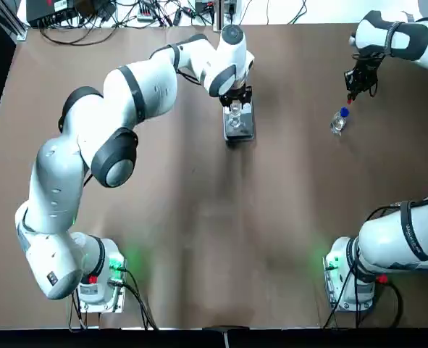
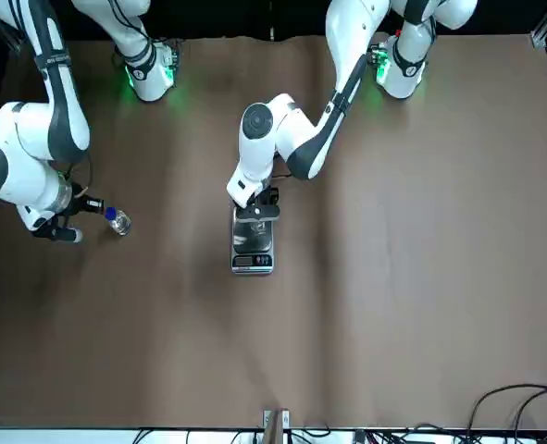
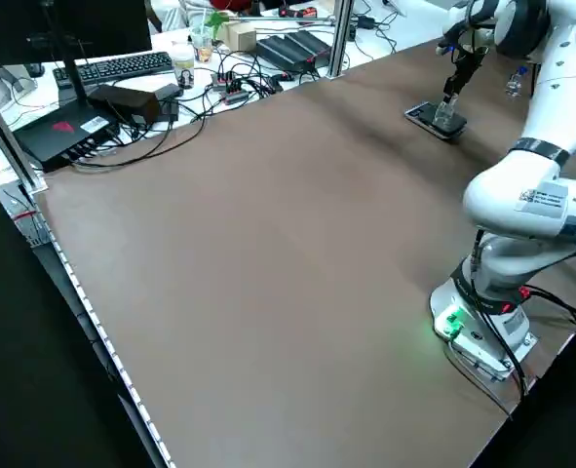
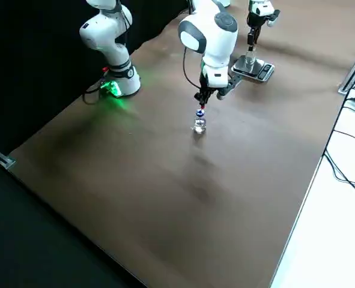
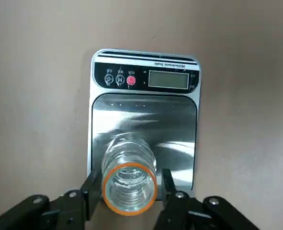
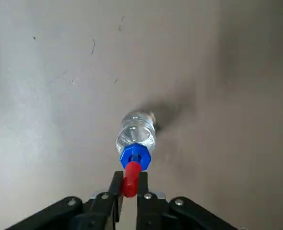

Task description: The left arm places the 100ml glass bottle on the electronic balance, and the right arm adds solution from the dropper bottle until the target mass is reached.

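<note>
The electronic balance (image 1: 240,130) lies at the far middle of the table, its display strip (image 5: 146,76) dark. The 100ml glass bottle (image 5: 129,184), clear with an orange ring at its mouth, stands upright on the balance's shiny plate (image 5: 146,115). My left gripper (image 1: 235,101) comes down from above, opening around the bottle, one finger on each side. The dropper bottle (image 1: 338,122) stands on the table at the far right. My right gripper (image 6: 129,184) is shut on its red bulb above the blue collar (image 6: 135,155).
Cables, a keyboard (image 3: 117,66) and black boxes lie beyond the table's far edge, with a metal post (image 1: 219,14) there. Both arm bases (image 1: 98,279) (image 1: 347,272) stand at the near edge with green lights. Bare brown tabletop lies between balance and dropper bottle.
</note>
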